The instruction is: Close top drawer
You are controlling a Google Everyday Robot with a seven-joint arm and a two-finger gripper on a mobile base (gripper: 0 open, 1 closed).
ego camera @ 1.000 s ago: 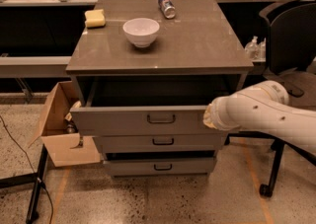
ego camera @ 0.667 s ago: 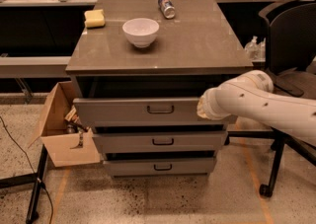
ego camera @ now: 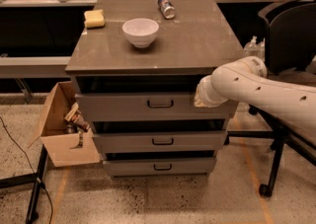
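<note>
Camera view gives me the big grey cabinet (ego camera: 197, 45) in the middle, and the white arm (ego camera: 266, 90) comes in from the right. The top drawer (ego camera: 113, 105) sticks out a little, with a dark gap above its front. My gripper (ego camera: 199, 97) touches the right part of that front, to the right of the black handle (ego camera: 160, 103) (I can't tell if it is spread or closed). On top sit a white bowl (ego camera: 140, 31), a yellow sponge (ego camera: 94, 18) and a can (ego camera: 166, 7).
</note>
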